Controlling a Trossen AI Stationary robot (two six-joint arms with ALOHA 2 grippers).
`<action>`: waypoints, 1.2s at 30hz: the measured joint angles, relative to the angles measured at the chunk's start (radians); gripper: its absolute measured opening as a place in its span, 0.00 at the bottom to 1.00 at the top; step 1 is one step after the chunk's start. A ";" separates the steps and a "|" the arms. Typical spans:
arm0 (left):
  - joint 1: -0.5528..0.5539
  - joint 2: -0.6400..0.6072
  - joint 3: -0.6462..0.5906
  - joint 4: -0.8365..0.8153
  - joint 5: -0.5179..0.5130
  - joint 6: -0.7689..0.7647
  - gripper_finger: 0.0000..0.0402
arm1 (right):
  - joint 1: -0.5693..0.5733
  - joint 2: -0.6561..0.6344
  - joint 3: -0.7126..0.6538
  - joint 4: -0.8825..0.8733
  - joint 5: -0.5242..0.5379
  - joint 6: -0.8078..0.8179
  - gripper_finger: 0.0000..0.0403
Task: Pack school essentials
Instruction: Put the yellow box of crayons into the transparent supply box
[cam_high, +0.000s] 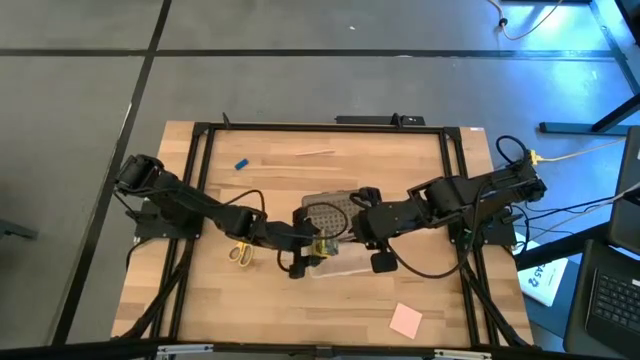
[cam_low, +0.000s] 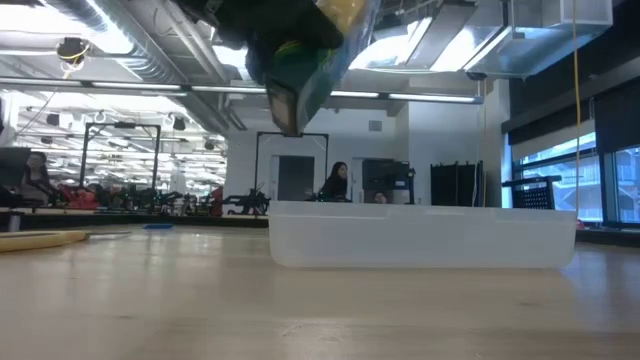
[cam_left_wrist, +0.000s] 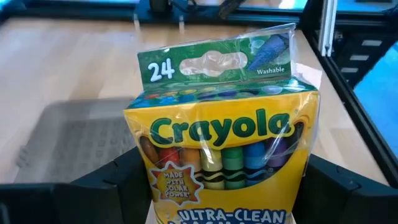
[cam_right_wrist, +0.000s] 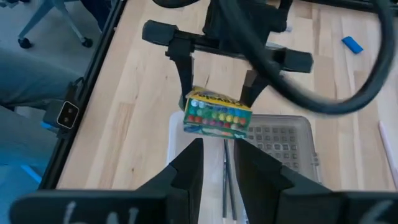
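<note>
The left gripper (cam_right_wrist: 217, 87) clamped the crayon box (cam_left_wrist: 221, 155) above the clear case (cam_low: 420, 235); the right gripper's (cam_right_wrist: 217, 163) jaws stood slightly apart, empty.

The high view looks straight down on the whole surface (cam_high: 200, 290) from well above. The low view sits at surface height, looking level across into the room, close to the clear case (cam_low: 420, 235). The left wrist view faces forward, very near the crayon box (cam_left_wrist: 224, 155) in the left hand (cam_left_wrist: 221, 193). The right wrist view looks down past the right hand (cam_right_wrist: 217, 168) at the same box and case, which the high view shares
</note>
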 joint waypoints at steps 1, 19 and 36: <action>0.000 0.001 0.000 0.005 -0.004 0.011 0.70 | 0.000 0.000 0.000 0.000 0.000 0.001 0.23; -0.002 0.175 0.000 0.107 -0.041 0.014 0.70 | 0.000 0.000 0.000 -0.001 0.000 -0.003 0.23; -0.021 0.243 -0.001 0.094 -0.041 0.014 0.70 | 0.000 0.000 0.000 0.002 0.000 -0.003 0.23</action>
